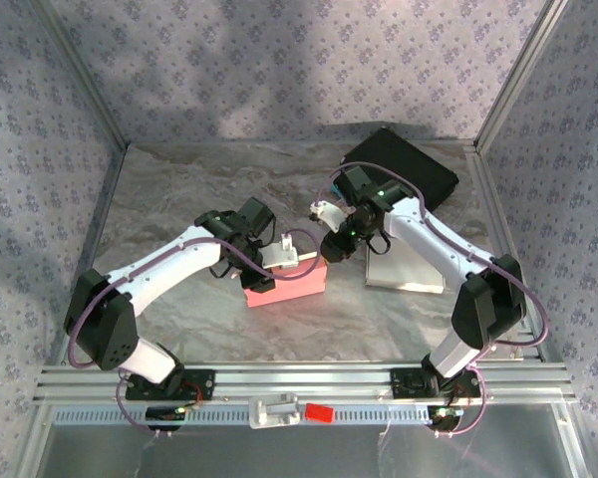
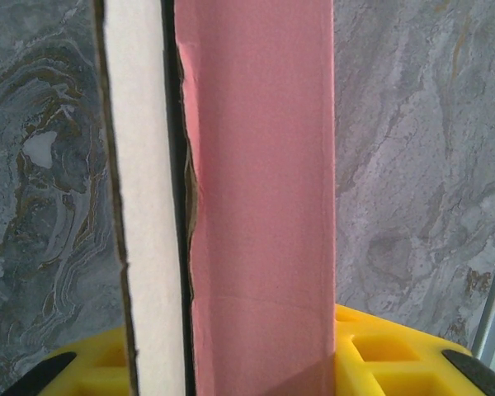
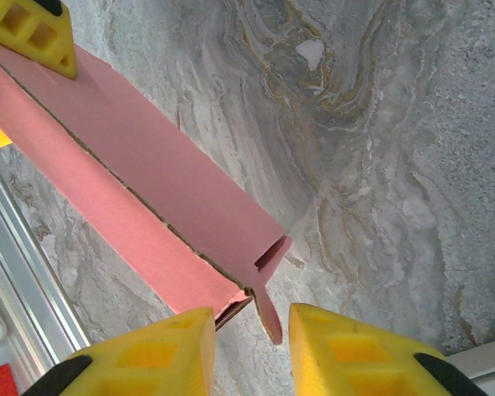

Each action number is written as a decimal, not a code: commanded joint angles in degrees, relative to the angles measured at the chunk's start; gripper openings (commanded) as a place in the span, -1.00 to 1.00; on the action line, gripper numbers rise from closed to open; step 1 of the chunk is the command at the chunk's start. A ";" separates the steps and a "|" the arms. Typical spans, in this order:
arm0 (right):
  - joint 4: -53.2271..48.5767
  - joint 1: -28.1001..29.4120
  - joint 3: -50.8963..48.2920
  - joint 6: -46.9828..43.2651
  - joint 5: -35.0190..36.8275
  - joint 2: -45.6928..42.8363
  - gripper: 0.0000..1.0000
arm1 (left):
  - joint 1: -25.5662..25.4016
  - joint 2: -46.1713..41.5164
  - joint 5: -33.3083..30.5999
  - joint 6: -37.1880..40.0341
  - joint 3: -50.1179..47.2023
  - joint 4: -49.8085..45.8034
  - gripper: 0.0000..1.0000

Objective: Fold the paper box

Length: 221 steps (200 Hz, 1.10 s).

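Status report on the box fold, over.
Left end effector clamped on pink paper box. Right end effector open, astride its end flap. Black case behind, out of the way.

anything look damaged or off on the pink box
On the pink box, the cut edge beside the white panel looks wavy and frayed; at its end a small tab sticks out untucked.

Bright, even diffuse light; soft faint shadows; all views sharp
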 commanded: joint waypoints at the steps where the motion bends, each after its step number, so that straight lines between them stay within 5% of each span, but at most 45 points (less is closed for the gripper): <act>1: -2.03 0.41 2.61 -0.91 1.04 0.70 -0.50 | 0.61 -1.43 1.60 1.43 -0.10 -0.39 -0.27; 29: -2.66 0.60 2.36 -0.37 0.15 0.61 -0.63 | 0.61 -1.16 1.53 1.30 0.10 -0.26 -0.27; 138: -1.89 1.87 0.96 0.95 1.25 0.53 -0.58 | 0.57 -1.25 1.88 0.94 -0.25 -0.08 -0.26; 171: -1.61 1.96 1.36 1.43 2.25 0.34 -0.78 | 0.63 -1.44 1.99 0.73 -0.25 -0.22 -0.26; 221: -1.26 2.14 0.47 2.48 4.51 -0.54 -0.66 | 0.57 -1.45 1.90 0.65 -0.24 -0.18 -0.25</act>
